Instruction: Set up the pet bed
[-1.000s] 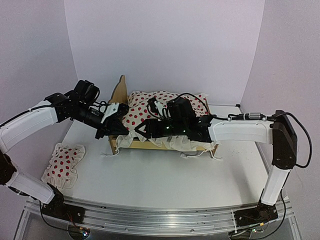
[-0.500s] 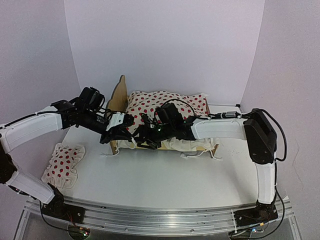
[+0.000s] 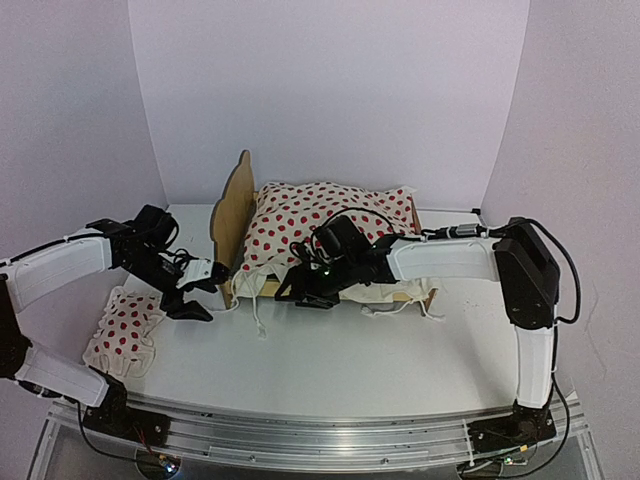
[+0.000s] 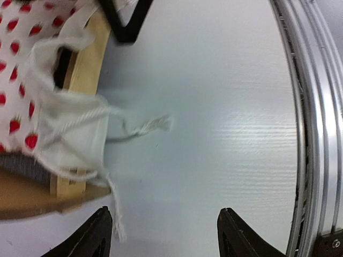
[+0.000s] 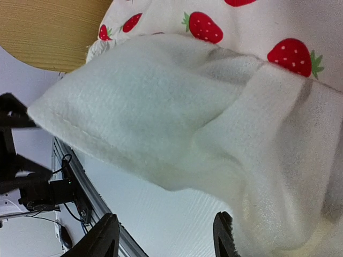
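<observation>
The pet bed [image 3: 238, 205] stands at the back of the table, its plywood headboard on the left. A cream red-dotted cloth [image 3: 320, 215] lies over it and hangs down the front side. My left gripper [image 3: 192, 292] is open, low over the table just left of the bed's near corner [image 4: 86, 69], with nothing between its fingers [image 4: 96, 235]. A cloth tie string [image 4: 144, 126] trails on the table. My right gripper [image 3: 300, 290] is open at the bed's front side, under the hanging cloth edge [image 5: 177, 123]. It holds nothing.
A small red-dotted pillow [image 3: 125, 325] lies on the table at the left, near my left arm. The metal rail [image 3: 320, 440] runs along the near edge. White walls close in the back and both sides.
My left gripper has opened, let go of the cloth at the bed's near-left corner and drawn back left and down toward the table. My right gripper has stayed open by the bed's front.
</observation>
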You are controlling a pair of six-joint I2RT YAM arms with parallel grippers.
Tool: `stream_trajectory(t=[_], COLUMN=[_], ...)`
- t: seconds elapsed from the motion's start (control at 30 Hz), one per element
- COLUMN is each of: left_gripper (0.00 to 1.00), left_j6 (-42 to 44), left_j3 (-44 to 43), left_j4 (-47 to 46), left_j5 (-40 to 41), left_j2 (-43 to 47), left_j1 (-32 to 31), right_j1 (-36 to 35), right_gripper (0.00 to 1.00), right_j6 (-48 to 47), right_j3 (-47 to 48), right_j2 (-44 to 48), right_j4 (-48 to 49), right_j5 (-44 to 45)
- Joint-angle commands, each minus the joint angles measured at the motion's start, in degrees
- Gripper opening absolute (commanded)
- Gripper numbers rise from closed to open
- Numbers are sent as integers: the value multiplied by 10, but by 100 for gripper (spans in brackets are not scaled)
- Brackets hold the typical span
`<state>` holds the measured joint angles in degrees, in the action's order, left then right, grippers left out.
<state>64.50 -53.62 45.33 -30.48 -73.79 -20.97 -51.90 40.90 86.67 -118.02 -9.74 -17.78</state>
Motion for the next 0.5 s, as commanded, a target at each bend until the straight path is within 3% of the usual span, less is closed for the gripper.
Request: stream_trajectory(t=[0.0,0.1,0.3,0.47], left_gripper=[62,62,66,62], left_j6=[35,16,3,0], left_j3=[19,25,-4,-9], left_j4=[-1,-61,-151,-174], left_j5=[5,17,43,61], left_j2=[-52,-110,-219,-260], left_j1=[100,138,136,126], right_j1=[0,0,0,0], right_gripper=[60,59,59,59], right_j6=[-34,-40,-51,-51], right_j3=[19,17,3,-10], right_j2=[32,36,51,63], right_j4=[-21,-22,-23,-23], right_j5=[19,22,33,43])
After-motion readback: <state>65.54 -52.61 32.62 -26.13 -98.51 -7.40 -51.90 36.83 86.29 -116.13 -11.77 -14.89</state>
